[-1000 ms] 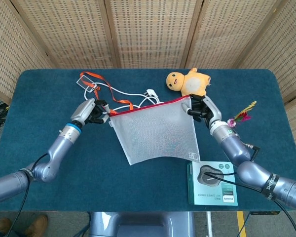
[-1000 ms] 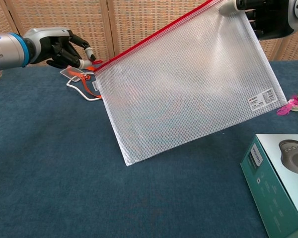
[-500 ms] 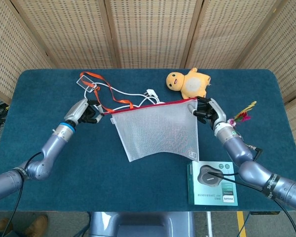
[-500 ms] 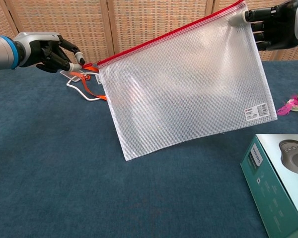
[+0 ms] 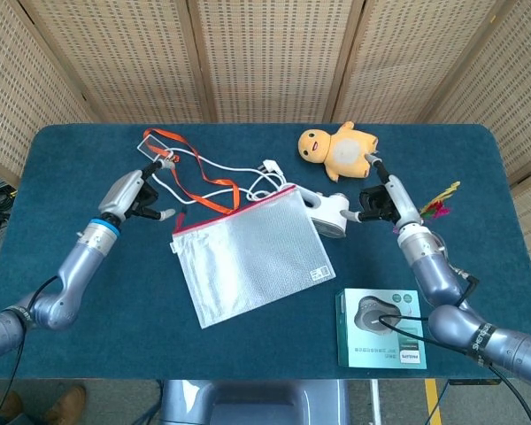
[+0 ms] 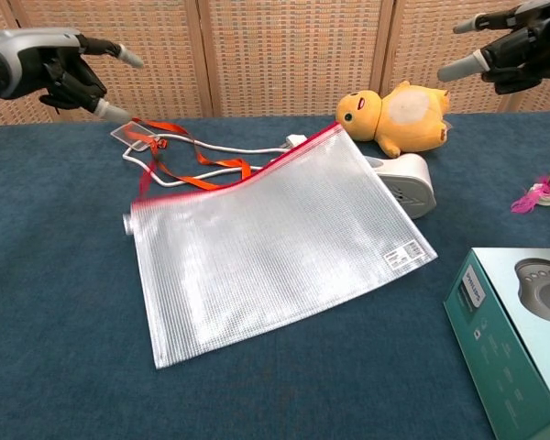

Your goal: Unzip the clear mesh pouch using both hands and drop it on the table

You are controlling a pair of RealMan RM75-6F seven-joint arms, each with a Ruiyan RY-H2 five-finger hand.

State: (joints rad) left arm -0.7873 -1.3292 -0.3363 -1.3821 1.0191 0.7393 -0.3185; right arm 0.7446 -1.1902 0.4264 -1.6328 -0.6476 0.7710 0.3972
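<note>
The clear mesh pouch (image 5: 246, 255) (image 6: 273, 245) with a red zipper edge lies flat on the blue table, tilted, with neither hand touching it. My left hand (image 5: 142, 190) (image 6: 62, 70) hovers to the pouch's upper left with fingers spread and empty. At the pouch's upper right my right hand (image 5: 379, 197) (image 6: 504, 52) is raised, fingers apart and holding nothing. The pouch's far corner rests against a white device (image 5: 326, 212) (image 6: 401, 182).
An orange lanyard with a badge (image 5: 173, 159) (image 6: 156, 142) and a white cable (image 5: 248, 177) lie behind the pouch. A yellow plush toy (image 5: 338, 148) (image 6: 396, 113) sits at the back. A teal boxed mouse (image 5: 382, 328) (image 6: 522, 330) and a pink feather trinket (image 5: 434, 208) (image 6: 537, 194) lie on the right.
Both hands let go of the pouch, which fell from hanging stretched between them onto the table. The hands spread their fingers and drew apart.
</note>
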